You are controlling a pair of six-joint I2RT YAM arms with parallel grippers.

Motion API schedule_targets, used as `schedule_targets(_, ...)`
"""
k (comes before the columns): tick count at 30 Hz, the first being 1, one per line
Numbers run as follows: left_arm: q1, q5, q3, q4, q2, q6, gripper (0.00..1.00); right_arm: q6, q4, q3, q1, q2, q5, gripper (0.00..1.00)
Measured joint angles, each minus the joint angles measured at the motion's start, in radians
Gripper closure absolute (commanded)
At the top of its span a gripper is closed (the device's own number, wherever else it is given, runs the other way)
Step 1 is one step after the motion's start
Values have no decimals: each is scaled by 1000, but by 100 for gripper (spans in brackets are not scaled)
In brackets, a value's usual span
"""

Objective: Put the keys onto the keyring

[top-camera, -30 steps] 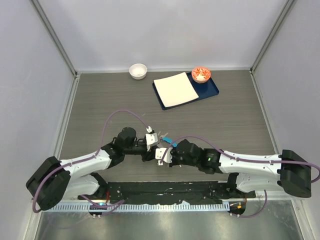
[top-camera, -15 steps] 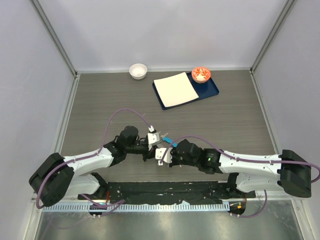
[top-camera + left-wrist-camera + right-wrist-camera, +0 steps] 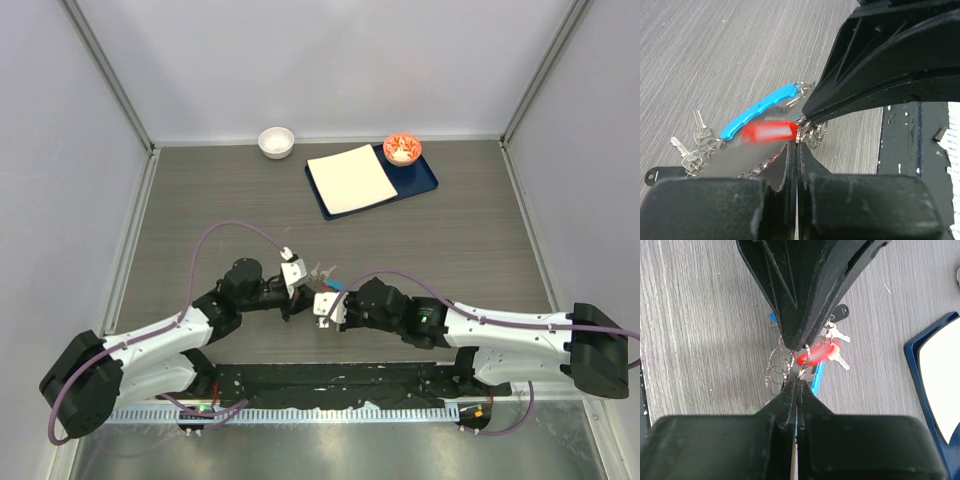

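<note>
Grey wood-grain table point(image 3: 200, 200) fills the floor of a white-walled booth. At its far side sits a blue tray point(image 3: 428, 180) carrying a white sheet point(image 3: 350, 178) and a red-rimmed bowl point(image 3: 401, 149). 1 white bowl point(image 3: 276, 141) stands to the left of the tray.

Well apart from the tray, on its near left side toward the arm bases, the 2 arms meet tip to tip at the keyring point(image 3: 760, 111), whose light blue crescent hangs above the wood. The left gripper point(image 3: 796, 147) has its jaws pressed flat together, and the right gripper point(image 3: 796, 385) is likewise pinched closed. Both tips touch a cluster of small silver rings point(image 3: 776, 367). Thin ring wire is caught between the right jaws; whether any is caught between the left jaws I cannot tell.

A red-headed key point(image 3: 812, 356), blurred, hangs at that meeting point. Several silver keys point(image 3: 690, 150) hang above the table beside the crescent, on the tray-facing side of the gripper tips.
</note>
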Motion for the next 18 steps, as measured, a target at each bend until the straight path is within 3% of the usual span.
schedule_targets(18, 0, -61, -150, 269, -34, -206, 100, 19, 111, -14, 0, 68, -47, 99)
